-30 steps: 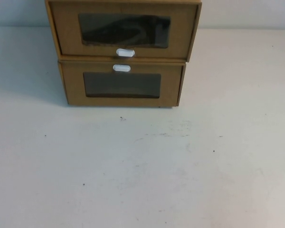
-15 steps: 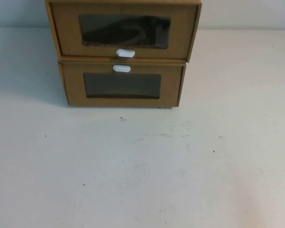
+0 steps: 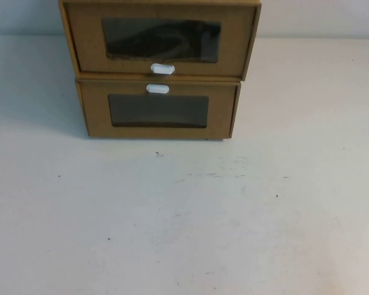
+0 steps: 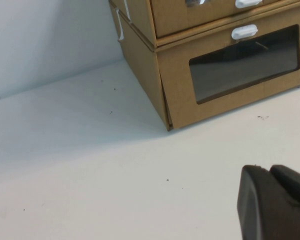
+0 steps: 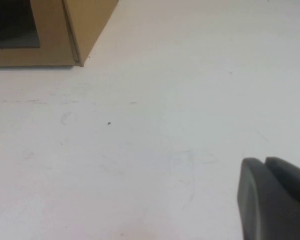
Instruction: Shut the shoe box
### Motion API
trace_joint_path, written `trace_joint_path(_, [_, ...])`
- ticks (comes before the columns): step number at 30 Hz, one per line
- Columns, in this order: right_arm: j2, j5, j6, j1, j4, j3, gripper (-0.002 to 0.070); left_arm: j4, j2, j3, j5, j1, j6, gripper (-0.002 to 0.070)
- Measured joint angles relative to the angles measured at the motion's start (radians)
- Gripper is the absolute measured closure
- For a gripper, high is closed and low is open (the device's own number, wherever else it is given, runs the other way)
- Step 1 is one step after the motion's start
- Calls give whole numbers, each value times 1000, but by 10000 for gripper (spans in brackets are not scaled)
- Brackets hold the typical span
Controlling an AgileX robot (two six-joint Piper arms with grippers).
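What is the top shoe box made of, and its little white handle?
The shoe box looks like matte brown cardboard, with a shiny clear plastic window. Its white pull tab seems smooth plastic. The left end effector and right end effector hover over the table.

left gripper point(image 4: 277, 200) and right gripper point(image 5: 275, 197) hover low.

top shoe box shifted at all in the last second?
No. The shoe box sits in the same spot on the lower box; its white tab hasn't moved against the lower tab.
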Motion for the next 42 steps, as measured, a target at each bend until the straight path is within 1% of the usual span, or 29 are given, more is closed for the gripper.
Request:
trace_joint_path(7, [0,16,-29,-12,23,0,687,0,0,0,0,0,0,677])
trace_joint_path(25, [0,16,-30,-12,25,0,687,2,0,4,-2,0,0,677])
trace_joint_path(27, [0,16,-30,-12,25,0,687,14,-3,26,-43,0,-6,677])
trace_joint_path(29, [0,16,-30,-12,25,0,687,19,-24,69,-134,0,-43,677])
trace_joint_path(31, [0,16,-31,-12,25,0,687,52,-54,130,-235,0,-110,677])
trace_joint_path(33, [0,16,-31,-12,25,0,687,114,-100,200,-322,0,-188,677])
trace_joint_path(35, [0,16,-31,-12,25,0,687,162,-140,244,-349,0,-249,677])
trace_joint_path(39, [0,16,-31,-12,25,0,687,202,-174,254,-250,2,-300,677])
trace_joint_path(42, [-2,16,-31,-12,25,0,687,219,-174,257,-128,31,-316,677])
